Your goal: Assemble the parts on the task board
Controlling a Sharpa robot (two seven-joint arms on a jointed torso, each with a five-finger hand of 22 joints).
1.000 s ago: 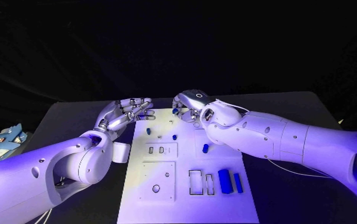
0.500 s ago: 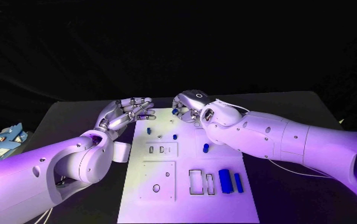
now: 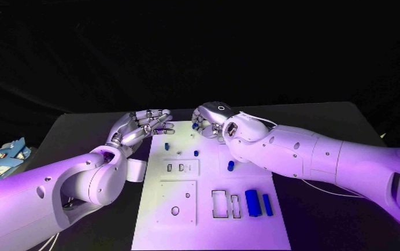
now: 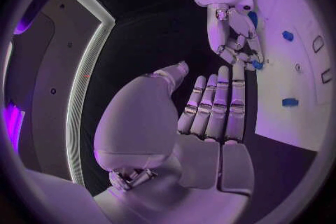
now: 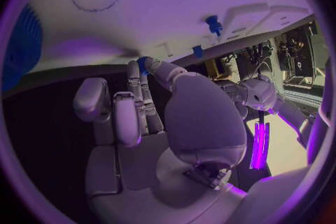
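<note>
Black cloth backs the bench [image 3: 83,125], and the white board [image 3: 208,228] lies along its middle. Right hand [image 3: 210,119] hovers over the board's far end, fingers curled inward; a small blue part [image 4: 258,65] sits at its fingertips, apparently pinched, though the hold itself is not plainly visible. Judgement: the step in hand is seating that part in the board's far end. To do it well, the part should be kept upright, lined up over its hole before it is lowered, and pressed straight down without twisting. Left hand [image 3: 141,126] hovers high near the board's far left corner, fingers straight, pressed side by side, holding nothing. Other blue parts lie nearer than the fingers: three short pegs [image 3: 167,146] mid-board, and two blue bars [image 3: 252,202] beside empty slots.
</note>
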